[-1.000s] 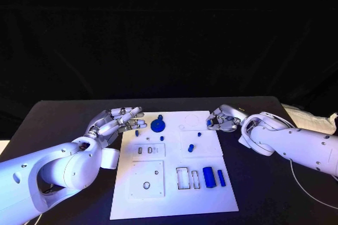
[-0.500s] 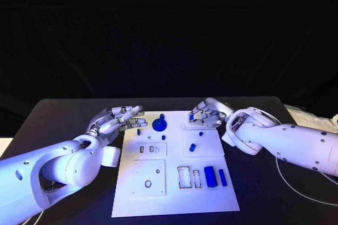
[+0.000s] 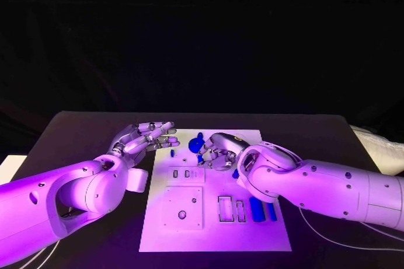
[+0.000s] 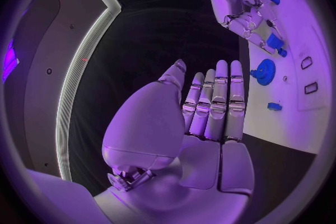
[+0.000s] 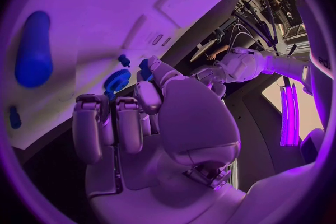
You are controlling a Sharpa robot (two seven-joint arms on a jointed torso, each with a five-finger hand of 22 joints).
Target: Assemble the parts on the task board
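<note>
The white task board point(image 3: 215, 237) lies in the middle of the black table. A blue gear point(image 3: 195, 145) stands near its far edge, also seen from the left wrist as the gear point(image 4: 265, 71) and from the right wrist as the gear point(image 5: 117, 81). My right hand point(image 3: 220, 153) hovers over the board's far middle, just right of the gear, and pinches a small blue part point(image 5: 145, 68) at its fingertips. My left hand point(image 3: 147, 138) floats at the board's far left corner, fingers stretched out point(image 4: 215, 102), holding nothing. A small blue peg point(image 3: 173, 153) lies close to it.
A thick blue cylinder point(image 3: 256, 209) and a thinner blue bar point(image 3: 271, 210) lie at the board's right, beside two empty rectangular slots point(image 3: 225, 209). Two square inset plates point(image 3: 183, 208) sit on the left half. A white cloth point(image 3: 380, 145) lies at the table's right edge.
My right hand has swung left from the board's far right corner to over its far middle beside the gear, carrying the small blue part. The left hand has hardly moved.
</note>
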